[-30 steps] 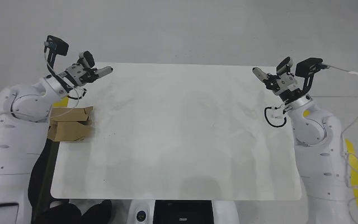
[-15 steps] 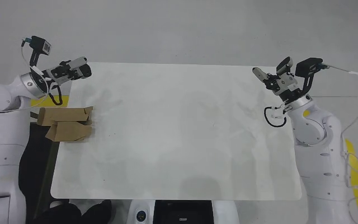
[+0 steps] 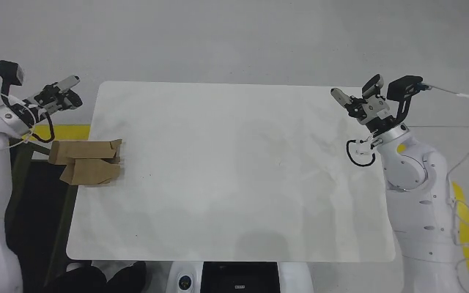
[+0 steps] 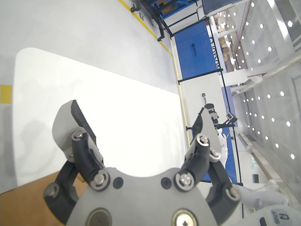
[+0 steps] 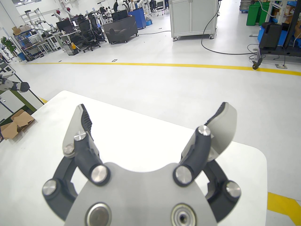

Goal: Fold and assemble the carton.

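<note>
**The carton (image 3: 86, 162) sits at the left edge**

The brown carton lies on the desk's (image 3: 234, 190) left edge, partly off it. The left gripper (image 3: 72, 81) hangs past the far left corner, jaws apart. The right gripper (image 3: 355, 91) is by the far right corner, jaws apart too.

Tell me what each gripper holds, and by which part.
Nothing is held. The left gripper and right gripper are open and empty; the carton lies apart from both.
</note>
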